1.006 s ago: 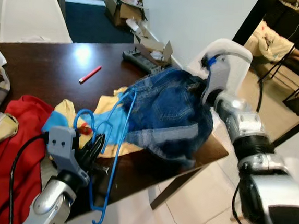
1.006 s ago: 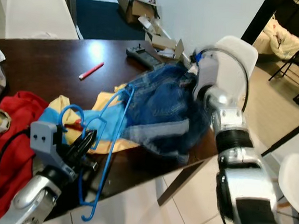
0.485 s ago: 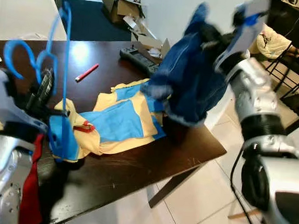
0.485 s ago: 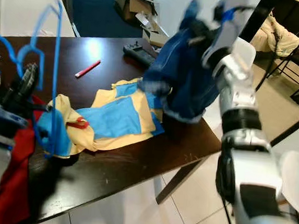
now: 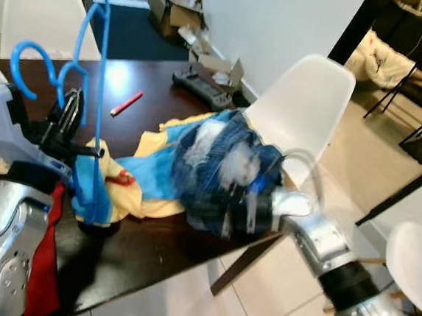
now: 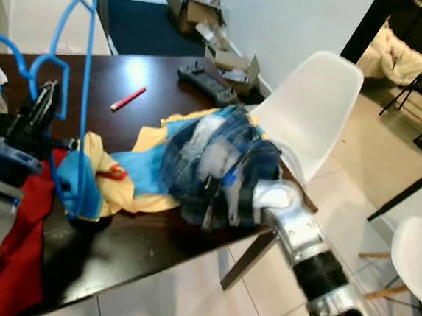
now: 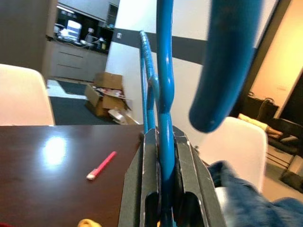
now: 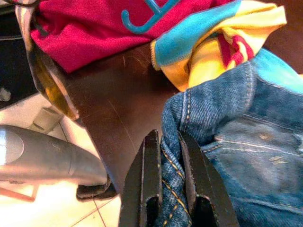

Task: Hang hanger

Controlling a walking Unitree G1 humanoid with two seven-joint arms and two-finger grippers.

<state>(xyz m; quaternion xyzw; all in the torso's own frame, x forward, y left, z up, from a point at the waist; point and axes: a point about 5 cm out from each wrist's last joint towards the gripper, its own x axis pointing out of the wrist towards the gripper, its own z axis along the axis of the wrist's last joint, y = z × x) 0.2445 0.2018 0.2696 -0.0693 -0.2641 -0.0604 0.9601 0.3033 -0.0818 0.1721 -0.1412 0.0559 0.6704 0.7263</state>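
Left wrist view shows the left end effector (image 7: 163, 165) clamped on the blue hanger (image 5: 92, 81), raised above the table's (image 5: 159, 72) near edge. The right end effector (image 8: 165, 179) grips the jeans (image 5: 221, 166). Nothing looks hung; no rail visible.

Hanger (image 5: 90, 103) upright left of jeans (image 5: 221, 170) on table (image 5: 165, 87).

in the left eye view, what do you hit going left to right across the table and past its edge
left gripper holding the blue hanger → red pen → jeans held by the right gripper → white chair
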